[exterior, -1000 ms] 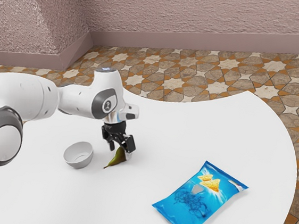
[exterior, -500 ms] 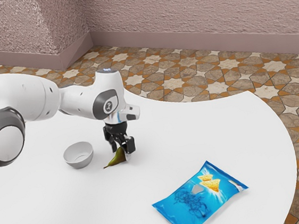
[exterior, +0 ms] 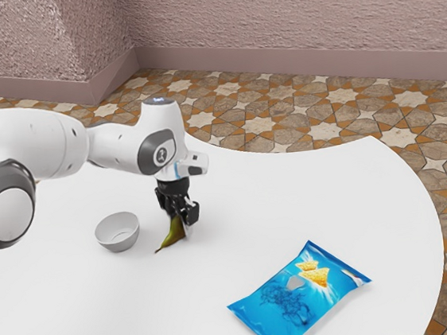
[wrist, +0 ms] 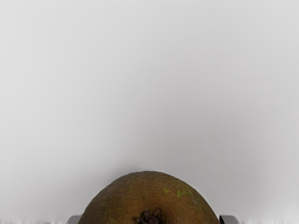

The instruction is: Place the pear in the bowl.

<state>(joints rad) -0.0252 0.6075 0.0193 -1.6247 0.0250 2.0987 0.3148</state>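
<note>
Black gripper (exterior: 180, 221) fingers were clamped on the pear (exterior: 171, 236) from both sides, near its blunt end, with its stem pointed down toward the white table (exterior: 242, 269). Whether the table was touched by the pear could not be told. Just beyond the pear, toward the exterior view's left, the grey bowl (exterior: 119, 241) was seen upright. Well apart, toward the exterior view's lower right, a blue chip bag (exterior: 301, 295) was laid flat.

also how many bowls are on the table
1: the grey bowl sits on the table, beside the pear, toward the exterior view's left. The arm covers part of the table, so another could be hidden behind it.
</note>
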